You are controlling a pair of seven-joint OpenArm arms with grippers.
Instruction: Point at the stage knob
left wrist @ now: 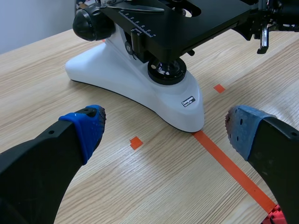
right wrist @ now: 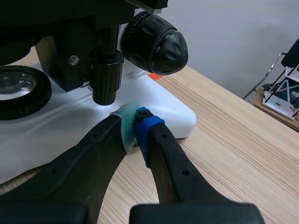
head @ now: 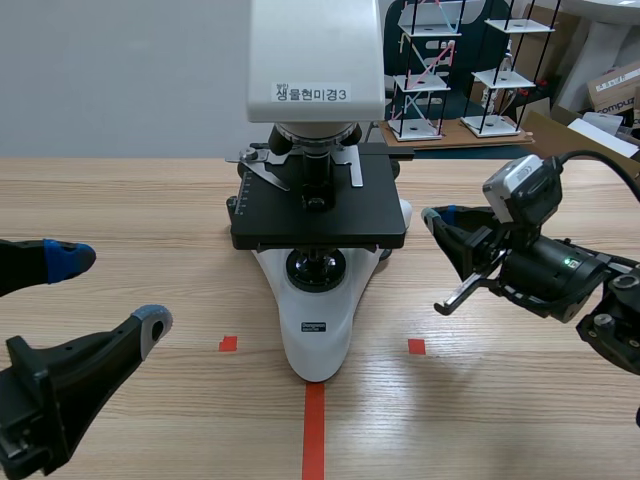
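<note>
A white microscope (head: 316, 330) with a black stage (head: 318, 208) stands mid-table. Its stage knob (right wrist: 105, 74) hangs as a black ribbed stalk under the stage's right side, beside the large black focus knob (right wrist: 158, 45). My right gripper (right wrist: 133, 125) is shut with nothing held, its tips just below and in front of the stage knob; in the scene view the right gripper (head: 432, 216) sits just right of the stage. My left gripper (left wrist: 163, 128) is open, low at the table's left, with the microscope base (left wrist: 140, 86) ahead of it.
Wire racks (head: 436, 70) and cardboard boxes (head: 612, 92) stand behind the table at the back right. Orange-red tape marks (head: 314, 430) lie in front of the microscope. Bare wood lies to the left and right of the base.
</note>
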